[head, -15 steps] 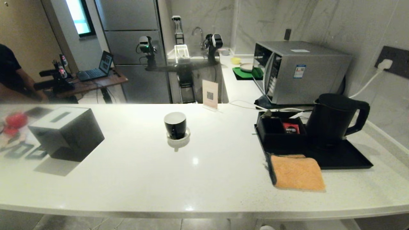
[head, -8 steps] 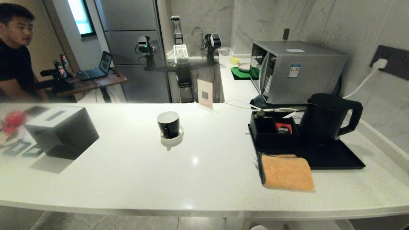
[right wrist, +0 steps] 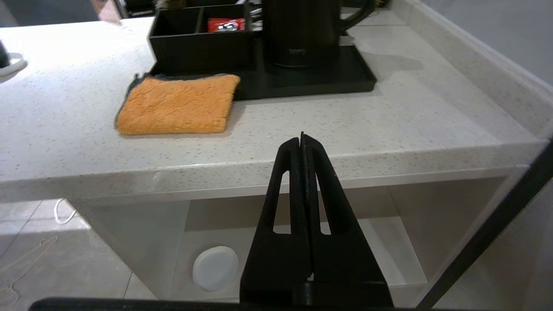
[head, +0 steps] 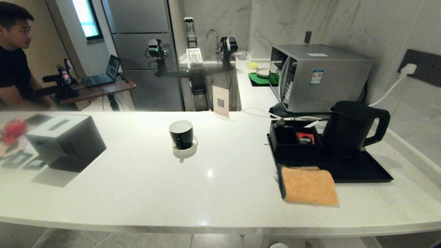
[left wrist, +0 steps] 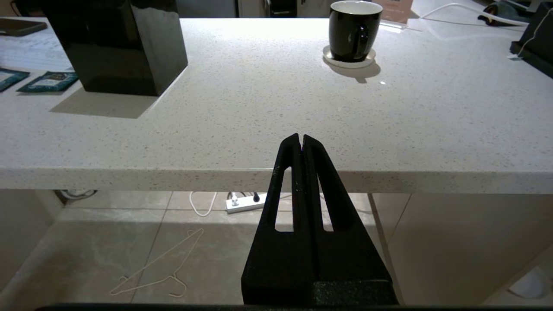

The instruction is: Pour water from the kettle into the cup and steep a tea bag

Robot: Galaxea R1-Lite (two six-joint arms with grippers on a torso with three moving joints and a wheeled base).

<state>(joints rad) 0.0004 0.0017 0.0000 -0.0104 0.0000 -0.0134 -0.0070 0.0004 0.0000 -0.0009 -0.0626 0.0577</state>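
Note:
The matte black kettle (head: 348, 129) stands on a black tray (head: 365, 172) at the counter's right; its lower body (right wrist: 302, 34) shows in the right wrist view. The black cup (head: 181, 133) with a white inside sits on a white saucer (head: 186, 148) mid-counter, and the cup (left wrist: 354, 28) also shows in the left wrist view. A small grey-brown tea bag (head: 281, 122) lies at the organiser's back corner. No water shows. My left gripper (left wrist: 301, 137) and right gripper (right wrist: 301, 137) are shut and empty, level with the counter's front edge. Neither appears in the head view.
A black tissue box (head: 67, 139) stands at the left with teal sachets (left wrist: 47, 80) beside it. An orange cloth (head: 308, 186) lies before the black organiser (head: 293, 143). A microwave (head: 320, 77) and a small sign (head: 221, 101) stand behind. A person (head: 13, 69) sits far left.
The whole head view has shifted a little leftward, so the camera moved. The person at the far left has come further into view. Both grippers stay still.

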